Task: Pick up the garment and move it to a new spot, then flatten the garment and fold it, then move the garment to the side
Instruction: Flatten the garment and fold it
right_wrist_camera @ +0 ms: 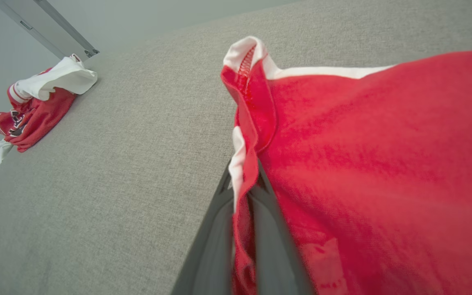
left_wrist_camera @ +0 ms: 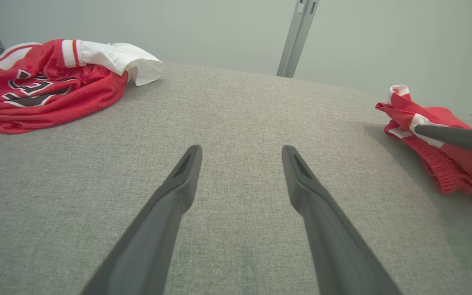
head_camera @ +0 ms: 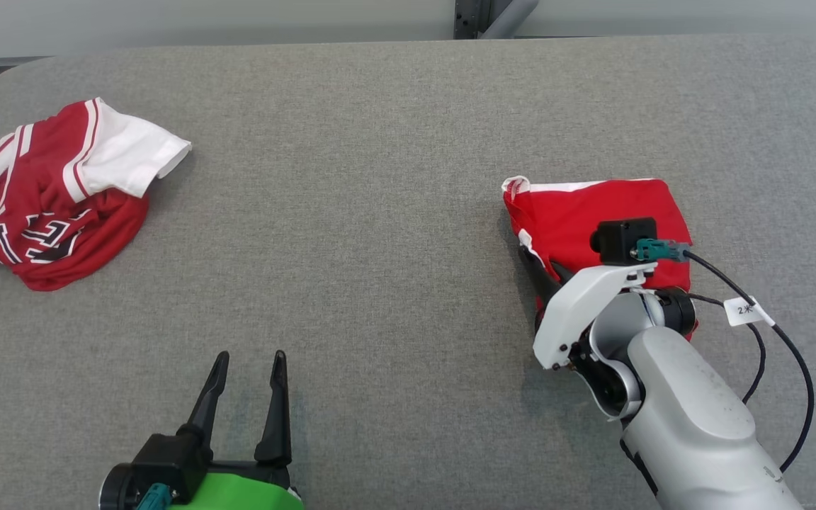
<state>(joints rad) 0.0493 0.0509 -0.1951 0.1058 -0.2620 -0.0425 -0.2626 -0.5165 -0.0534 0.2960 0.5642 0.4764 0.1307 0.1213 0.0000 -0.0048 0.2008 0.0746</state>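
Folded red garment [head_camera: 592, 212], worktop [head_camera: 380, 212] right: hem pinched by R end effector [right_wrist_camera: 244, 176]; L end effector [head_camera: 250, 358] open, empty. To be dragged low, slowly, w/ fold undisturbed.

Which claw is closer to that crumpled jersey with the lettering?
Left. The left gripper hangs open, the jersey ahead to its left; the right gripper is far across, shut on the folded red garment.
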